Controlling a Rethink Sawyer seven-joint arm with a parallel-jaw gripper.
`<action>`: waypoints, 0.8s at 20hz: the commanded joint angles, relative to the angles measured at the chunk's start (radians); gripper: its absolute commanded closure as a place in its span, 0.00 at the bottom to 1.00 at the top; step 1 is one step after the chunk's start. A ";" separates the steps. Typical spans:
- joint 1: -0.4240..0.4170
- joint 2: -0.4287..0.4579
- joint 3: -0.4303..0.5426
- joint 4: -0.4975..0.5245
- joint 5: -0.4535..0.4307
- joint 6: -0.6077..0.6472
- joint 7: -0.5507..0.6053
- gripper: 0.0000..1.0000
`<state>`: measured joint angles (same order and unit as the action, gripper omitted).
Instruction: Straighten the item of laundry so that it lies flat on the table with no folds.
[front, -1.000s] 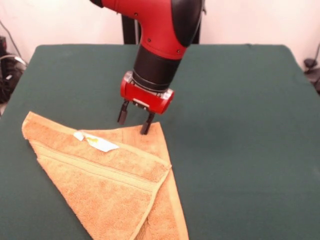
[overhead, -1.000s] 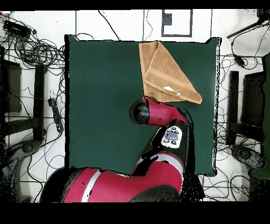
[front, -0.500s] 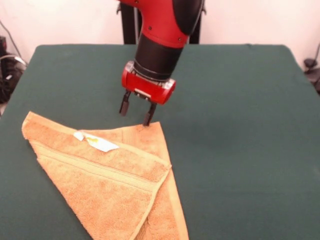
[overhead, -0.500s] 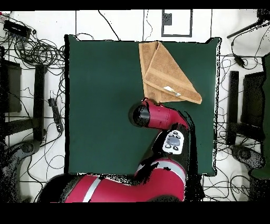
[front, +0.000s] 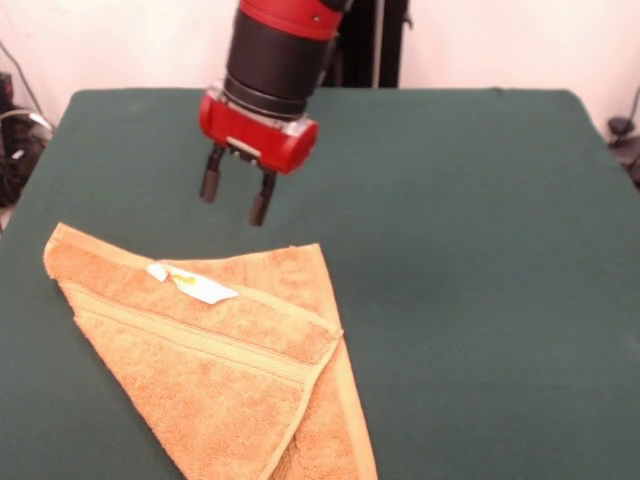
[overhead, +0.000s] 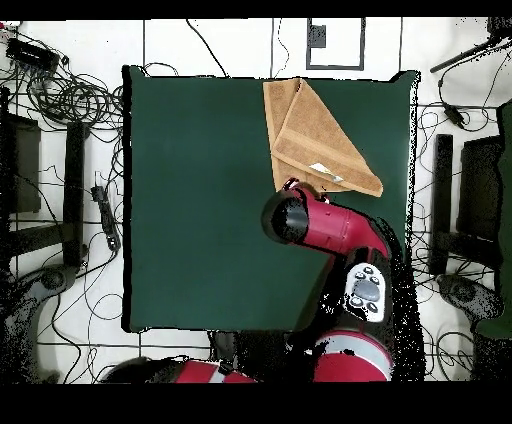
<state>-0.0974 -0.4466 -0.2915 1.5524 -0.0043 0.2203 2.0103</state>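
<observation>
The orange-tan towel (front: 230, 350) lies on the green table (front: 470, 250), folded over into a triangle, at the front left in the front view. A broad edge of it faces the robot. A white tag (front: 195, 284) lies on the upper fold, and a border band runs across it. In the overhead view the towel (overhead: 312, 140) is at the table's (overhead: 200, 200) far right. My gripper (front: 236, 198) hangs open and empty above the table, just beyond the towel's edge, not touching it. In the overhead view the arm (overhead: 320, 222) hides the gripper.
Cables and stands (overhead: 60, 100) lie on the floor around the table. The towel runs off the bottom edge of the front view. Bare green cloth covers the right half of the table in the front view.
My gripper has lifted off the towel's edge and moved up and to the left in the front view. The towel has not moved.
</observation>
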 joint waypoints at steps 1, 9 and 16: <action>0.004 0.037 0.170 0.073 0.027 -0.094 0.168 0.00; -0.007 0.059 0.241 0.049 0.015 -0.129 0.138 0.00; 0.000 0.074 0.264 0.029 0.032 -0.115 0.147 0.00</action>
<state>-0.1115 -0.4444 -0.1966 1.5524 -0.0043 0.1215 2.0103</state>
